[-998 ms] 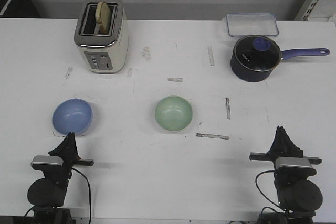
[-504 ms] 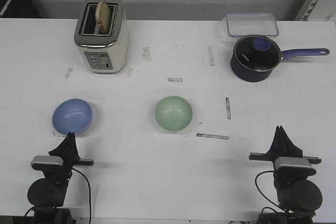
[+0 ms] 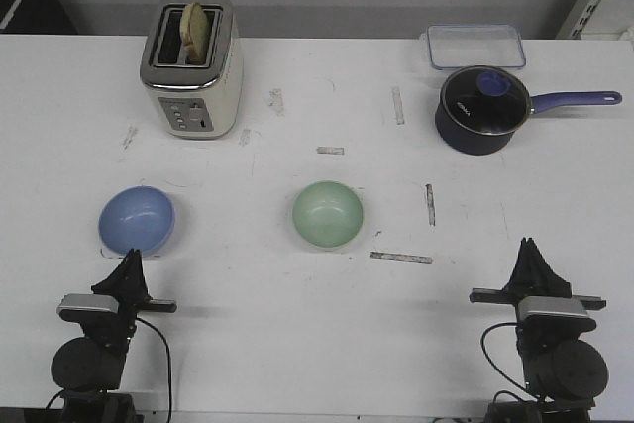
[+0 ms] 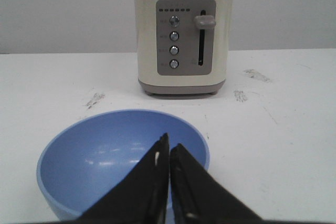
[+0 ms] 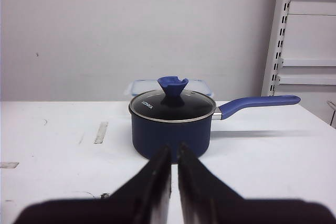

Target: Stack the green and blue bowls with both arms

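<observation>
Both arms sit at the near edge of the white table (image 3: 297, 344). The left gripper (image 3: 132, 263) is closed and empty, its tips just short of the blue bowl (image 3: 137, 219), which lies at its 12 o'clock. The right gripper (image 3: 532, 253) is likewise closed on nothing, with bare table ahead of it. The green bowl (image 3: 327, 213) stands upright near the table's centre, at 3 o'clock from the blue bowl and well apart from it. At the far side, a cream toaster (image 3: 191, 66) holding bread stands at 12 o'clock from the blue bowl. A navy saucepan (image 3: 480, 109) with glass lid sits far right, a clear container (image 3: 475, 45) just behind it.
</observation>
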